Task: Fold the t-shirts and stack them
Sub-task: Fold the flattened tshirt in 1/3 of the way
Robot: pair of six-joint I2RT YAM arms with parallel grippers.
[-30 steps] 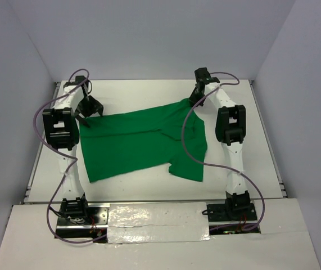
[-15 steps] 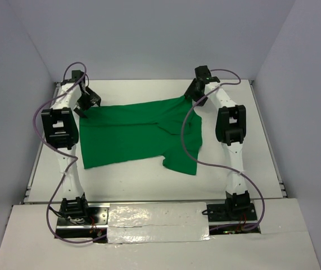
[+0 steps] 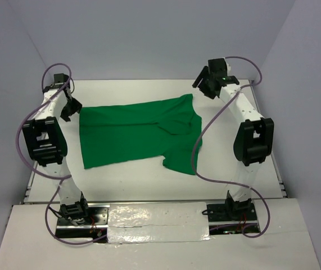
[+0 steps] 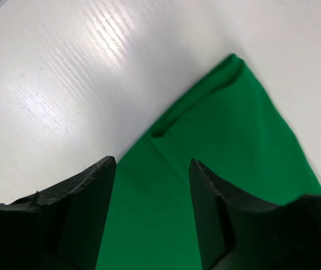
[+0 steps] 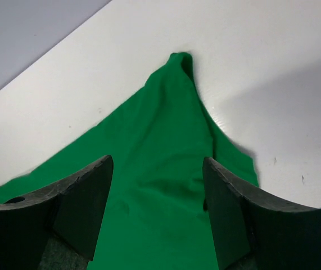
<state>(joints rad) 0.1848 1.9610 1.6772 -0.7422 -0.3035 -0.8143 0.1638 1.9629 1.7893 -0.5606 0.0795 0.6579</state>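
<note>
The bright green t-shirt (image 3: 138, 134) lies spread on the white table (image 3: 149, 183), with one sleeve folded over near its right side. My left gripper (image 3: 69, 107) hovers just off the shirt's far-left corner, open. In the left wrist view that corner (image 4: 216, 112) lies on the table beyond the black fingers (image 4: 84, 208), and nothing sits between them at my left gripper (image 4: 152, 169). My right gripper (image 3: 206, 84) hangs above and to the right of the far-right corner, open. The right wrist view shows the pointed cloth corner (image 5: 177, 67) below my right gripper (image 5: 157, 163), free of its fingers (image 5: 230, 214).
Grey walls enclose the table on the left, back and right. The table's metal rail (image 3: 154, 201) runs along the near edge by both arm bases. A purple cable (image 3: 197, 140) from the right arm hangs over the shirt's right side.
The right gripper opened and let go of the shirt's far-right corner. Both grippers drew back outward and upward from the corners. The shirt slid a little farther back and lies flatter.
</note>
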